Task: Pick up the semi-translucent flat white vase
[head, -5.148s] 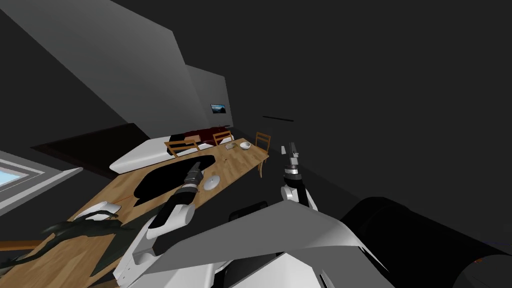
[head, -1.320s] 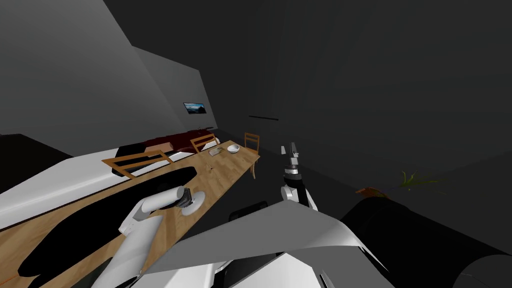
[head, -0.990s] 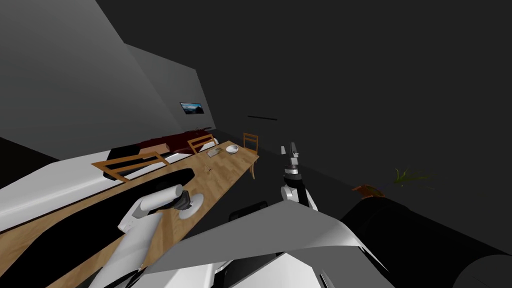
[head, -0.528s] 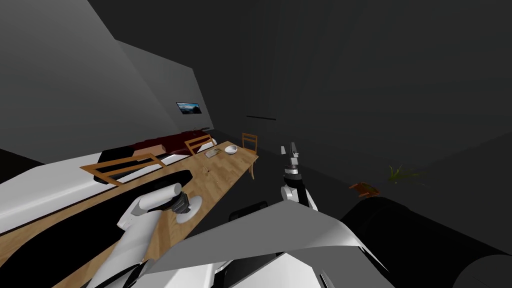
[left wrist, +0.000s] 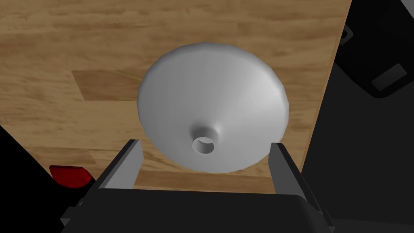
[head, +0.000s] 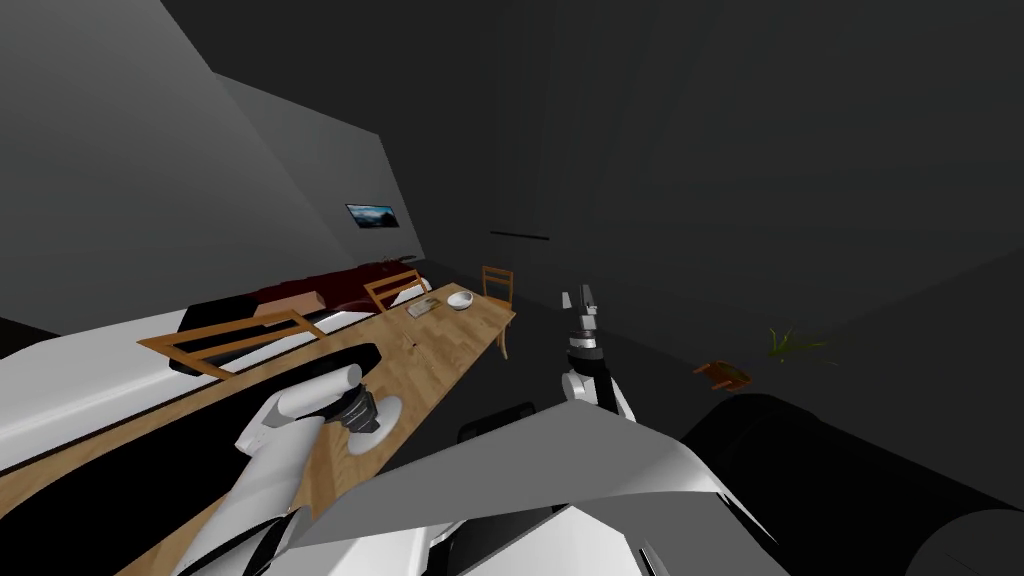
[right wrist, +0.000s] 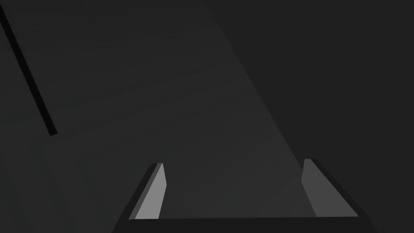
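Note:
The vase (left wrist: pixel 213 117) is a flat white disc with a short round neck (left wrist: pixel 203 145), lying on the wooden table (left wrist: pixel 72 48) close to its edge. My left gripper (left wrist: pixel 205 143) hangs directly over it, open, with one finger on each side of the disc's near part and small gaps to its rim. In the head view the left gripper (head: pixel 360 412) covers part of the vase (head: pixel 387 410). My right gripper (head: pixel 583 297) is raised off to the right of the table, and its fingers (right wrist: pixel 155 190) stand open with nothing between them.
The table edge (left wrist: pixel 323 101) runs just beside the vase, with dark floor beyond. A small red thing (left wrist: pixel 70 176) lies near one finger. Farther along the table (head: pixel 455 340) are a white bowl (head: pixel 460 300) and a flat item (head: pixel 422 309). Wooden chairs (head: pixel 497 285) stand around it.
The head camera has swung, so the whole scene has slid left. My left hand has turned down over the vase and stayed on it. The right arm has not moved.

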Robot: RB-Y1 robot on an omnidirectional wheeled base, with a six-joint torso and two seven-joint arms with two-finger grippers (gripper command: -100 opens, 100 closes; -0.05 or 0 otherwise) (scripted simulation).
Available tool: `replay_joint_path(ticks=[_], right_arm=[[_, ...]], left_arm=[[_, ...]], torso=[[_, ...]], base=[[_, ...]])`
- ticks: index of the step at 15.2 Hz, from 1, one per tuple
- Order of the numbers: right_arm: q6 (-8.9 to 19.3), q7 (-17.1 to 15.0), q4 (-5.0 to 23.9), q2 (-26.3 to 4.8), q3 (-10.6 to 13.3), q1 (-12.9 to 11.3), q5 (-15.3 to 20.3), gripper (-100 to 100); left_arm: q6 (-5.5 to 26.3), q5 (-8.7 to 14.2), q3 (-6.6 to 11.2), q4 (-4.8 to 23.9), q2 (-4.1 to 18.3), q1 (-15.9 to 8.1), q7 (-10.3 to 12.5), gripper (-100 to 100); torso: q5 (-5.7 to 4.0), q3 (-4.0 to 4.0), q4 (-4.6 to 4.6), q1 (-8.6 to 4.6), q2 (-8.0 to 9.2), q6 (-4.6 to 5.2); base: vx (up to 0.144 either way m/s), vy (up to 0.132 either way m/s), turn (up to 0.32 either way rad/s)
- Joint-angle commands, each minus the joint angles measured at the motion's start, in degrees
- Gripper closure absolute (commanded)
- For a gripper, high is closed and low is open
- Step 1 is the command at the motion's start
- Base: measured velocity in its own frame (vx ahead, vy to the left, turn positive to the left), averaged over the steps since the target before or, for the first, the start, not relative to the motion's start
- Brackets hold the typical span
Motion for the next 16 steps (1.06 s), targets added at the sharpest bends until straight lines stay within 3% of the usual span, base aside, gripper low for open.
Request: replay_joint_path(ticks=[1, 5, 6, 7, 11, 15, 16], right_arm=[[0.00, 0.00, 0.00, 0.00, 0.00, 0.00, 0.00, 0], [0.00, 0.00, 0.00, 0.00, 0.00, 0.00, 0.00, 0], [0.00, 0.00, 0.00, 0.00, 0.00, 0.00, 0.00, 0], [0.00, 0.00, 0.00, 0.00, 0.00, 0.00, 0.00, 0], [0.00, 0.00, 0.00, 0.00, 0.00, 0.00, 0.00, 0], [0.00, 0.00, 0.00, 0.00, 0.00, -0.01, 0.00, 0], [0.00, 0.00, 0.00, 0.00, 0.00, -0.01, 0.00, 0]], left_arm=[[-1.90, -0.32, -0.28, 1.39, -0.51, 0.07, -0.17, -100], [-4.29, -0.66, -0.56, 3.23, -1.13, 0.34, -0.47, -100], [-3.46, -0.59, -0.50, 2.69, -0.98, 0.24, -0.31, -100], [-3.76, -0.61, -0.52, 2.90, -1.00, 0.22, -0.37, 100], [-3.70, -0.59, -0.53, 2.86, -1.00, 0.17, -0.39, 100], [0.02, -0.05, -0.05, -0.09, -0.02, -0.14, 0.07, 100], [-1.07, -0.15, -0.13, 0.67, -0.20, -0.05, -0.10, 100]], torso=[[0.00, 0.00, 0.00, 0.00, 0.00, 0.00], [0.00, -0.01, 0.00, 0.03, -0.02, 0.01], [0.01, -0.01, 0.00, 0.03, -0.01, 0.01], [0.00, 0.00, 0.00, 0.01, 0.00, 0.01], [0.06, -0.01, -0.02, 0.07, 0.01, -0.02], [0.02, 0.05, 0.01, 0.04, 0.09, -0.01], [0.02, 0.05, 0.01, 0.03, 0.10, -0.02]], base=[[0.018, 0.011, 0.020], [0.016, 0.013, 0.009], [0.008, 0.006, 0.002], [0.000, 0.000, 0.000], [0.000, 0.000, 0.000], [-0.020, -0.013, -0.014], [-0.009, -0.007, -0.002]])
